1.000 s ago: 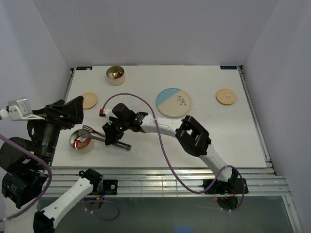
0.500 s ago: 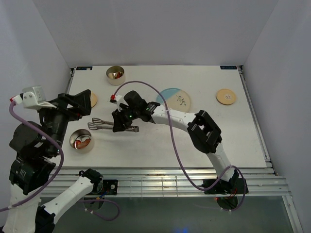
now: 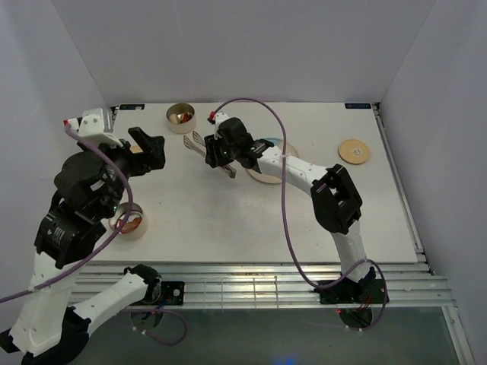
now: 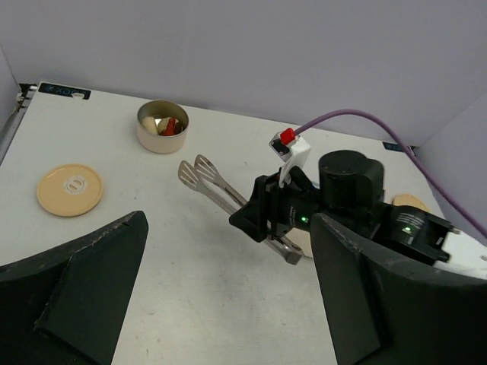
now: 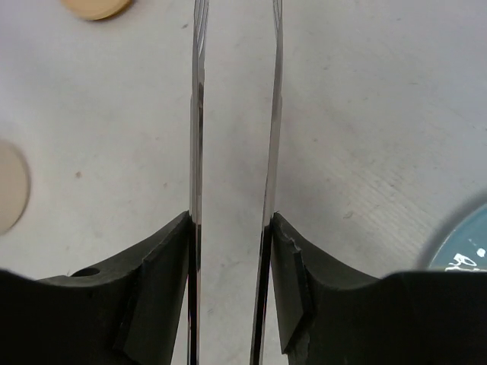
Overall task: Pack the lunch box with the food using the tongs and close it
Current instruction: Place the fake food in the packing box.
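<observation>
Slightly lower but still high since a second ago, our left claw (image 3: 149,150) hangs wide open over the desk's (image 3: 228,220) left edge. Mid-desk, our right claw (image 3: 218,152) has carried the tongs (image 3: 199,142) toward the far edge, clamped on both arms, tips bare near the far tin (image 4: 161,133) holding food (image 4: 169,125). Next pick, we judge: straddle one piece, then squeeze gently.

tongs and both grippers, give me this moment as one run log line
right gripper: shut on tongs | tongs tips: empty, pointing toward far steel tin | left gripper: open, holding nothing
</observation>
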You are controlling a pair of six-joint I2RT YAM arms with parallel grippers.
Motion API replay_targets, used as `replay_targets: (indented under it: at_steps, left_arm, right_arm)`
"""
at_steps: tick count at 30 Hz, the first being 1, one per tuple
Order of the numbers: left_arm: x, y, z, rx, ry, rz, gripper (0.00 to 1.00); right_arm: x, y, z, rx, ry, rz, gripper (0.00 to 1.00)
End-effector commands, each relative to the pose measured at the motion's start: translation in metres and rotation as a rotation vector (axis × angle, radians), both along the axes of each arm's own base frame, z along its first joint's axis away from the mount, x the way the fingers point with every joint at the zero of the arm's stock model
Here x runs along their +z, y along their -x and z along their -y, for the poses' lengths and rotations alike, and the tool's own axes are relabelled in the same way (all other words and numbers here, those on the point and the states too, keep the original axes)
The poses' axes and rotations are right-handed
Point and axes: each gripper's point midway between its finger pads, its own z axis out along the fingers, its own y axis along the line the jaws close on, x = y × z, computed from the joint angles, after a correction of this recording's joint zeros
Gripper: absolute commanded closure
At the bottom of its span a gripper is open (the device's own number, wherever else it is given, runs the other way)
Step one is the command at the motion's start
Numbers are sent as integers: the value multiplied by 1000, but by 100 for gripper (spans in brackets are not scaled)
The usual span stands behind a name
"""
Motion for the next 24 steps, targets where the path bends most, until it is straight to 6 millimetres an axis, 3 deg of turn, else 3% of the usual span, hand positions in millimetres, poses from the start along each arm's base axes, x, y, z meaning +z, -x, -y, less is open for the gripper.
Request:
replay_targets:
  at_steps: [1, 5, 11, 17, 21, 24]
  left_arm:
    - [13, 25, -21, 24, -2, 44, 2]
    - [11, 35, -21, -8, 5, 49, 2]
    - [7, 48, -17, -61, 30, 60, 2]
    - [5, 52, -14, -83, 57, 64, 2]
    - [-2, 43, -6, -90, 66, 44, 2]
    - [-7, 37, -1, -96, 70, 30, 2]
  right_arm:
    - [-4, -40, 7, -244, 49, 50, 51]
    - [-21, -70, 10, -375, 81, 88, 51]
    - [-64, -87, 29, -513, 162, 75, 51]
    - [-95, -84, 37, -550, 220, 54, 47]
    - [-104, -79, 40, -564, 254, 72, 41]
    - [-105, -76, 40, -560, 245, 70, 42]
